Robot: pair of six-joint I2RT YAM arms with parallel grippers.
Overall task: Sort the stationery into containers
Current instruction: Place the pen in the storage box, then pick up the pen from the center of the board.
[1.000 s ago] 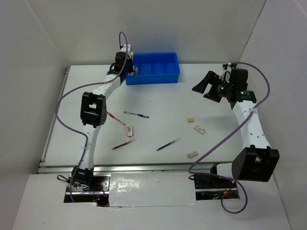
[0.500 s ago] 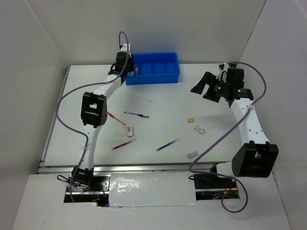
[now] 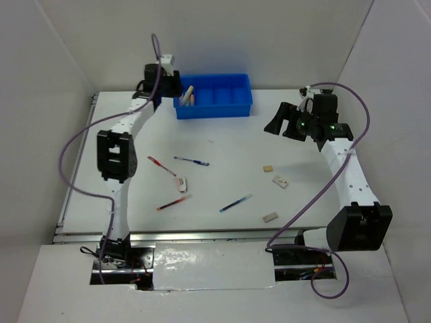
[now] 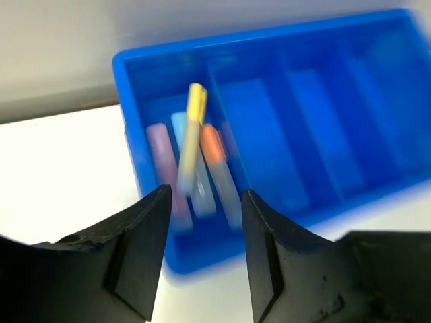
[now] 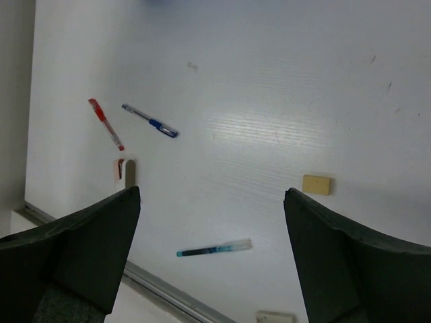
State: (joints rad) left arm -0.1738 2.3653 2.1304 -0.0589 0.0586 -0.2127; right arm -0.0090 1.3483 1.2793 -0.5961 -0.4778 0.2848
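Two black fingers of the left gripper [image 4: 205, 196] are standing apart with nothing between them, hanging just beside the left end of the blue plastic four-compartment tray [image 4: 269, 33]. Its leftmost compartment is holding a yellow-capped marker [image 4: 193, 128] leaning across an orange-tipped marker [image 4: 217, 165] and some blurred pastel sticks [image 4: 161, 161]. Across the white table [image 5: 269, 81] the right gripper [image 5: 210, 195] is gaping wide and empty, looking down on a thin red pen [image 5: 106, 124], a thin blue pen [image 5: 149, 120], a teal-inked clear pen [image 5: 214, 249] and a small beige eraser [image 5: 316, 184], all lying loose and well apart. I am guessing those pens are light, stiff and slick, apt to roll, so pinching across mid-barrel is looking wisest; the eraser, low and rubbery, is wanting a squeeze on its long sides.
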